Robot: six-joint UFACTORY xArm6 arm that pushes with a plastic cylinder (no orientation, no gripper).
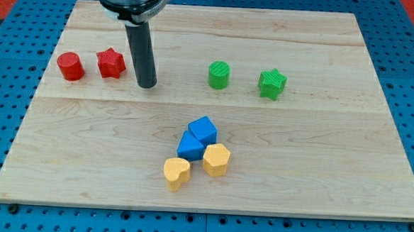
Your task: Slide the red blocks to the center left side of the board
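Observation:
A red cylinder (71,66) and a red star block (111,63) sit side by side in the upper left part of the wooden board (318,171), a small gap between them. My rod comes down from the view's top, and my tip (147,85) rests on the board just right of the red star, a short gap away and slightly lower in the view. It touches no block.
A green cylinder (219,75) and a green star (272,84) sit right of centre. Two blue blocks (203,130) (190,146) and two yellow blocks (216,159) (177,173) cluster below centre. Blue pegboard surrounds the board.

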